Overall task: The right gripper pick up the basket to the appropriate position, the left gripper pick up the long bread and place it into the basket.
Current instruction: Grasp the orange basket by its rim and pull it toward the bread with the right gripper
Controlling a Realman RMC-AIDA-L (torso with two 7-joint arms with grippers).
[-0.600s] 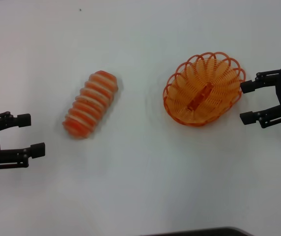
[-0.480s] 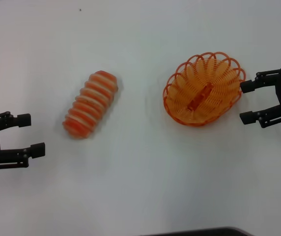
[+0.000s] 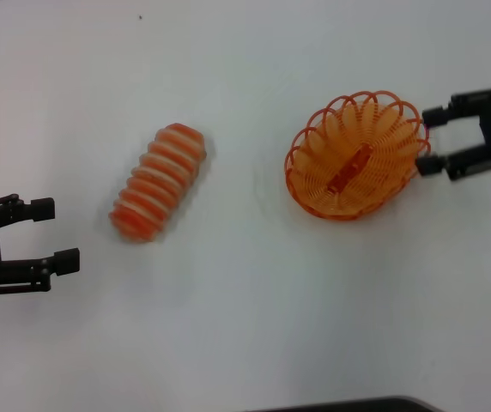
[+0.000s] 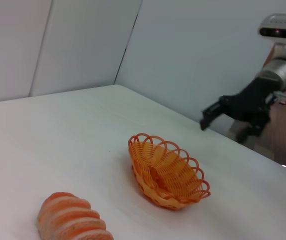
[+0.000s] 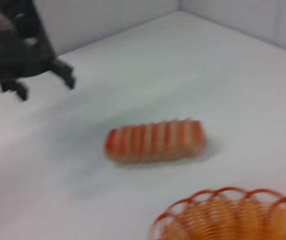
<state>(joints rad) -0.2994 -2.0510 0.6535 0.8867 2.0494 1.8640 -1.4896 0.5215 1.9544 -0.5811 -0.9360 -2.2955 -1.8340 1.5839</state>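
Your basket (image 3: pixel 354 156) is an oval orange wire piece with a looped, scalloped rim and woven ribs. It sits upright on the white table (image 3: pixel 245 326), right of centre in the head view, its long axis running diagonally. It holds nothing but its own darker orange centre strip. Your long bread (image 3: pixel 158 182) is an elongated loaf, orange-red with cream cross stripes forming ridged segments. It lies flat, well apart from the basket on its left, also angled diagonally.

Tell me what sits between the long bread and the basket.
Nothing: the head view shows only bare white table between the long bread and the basket.
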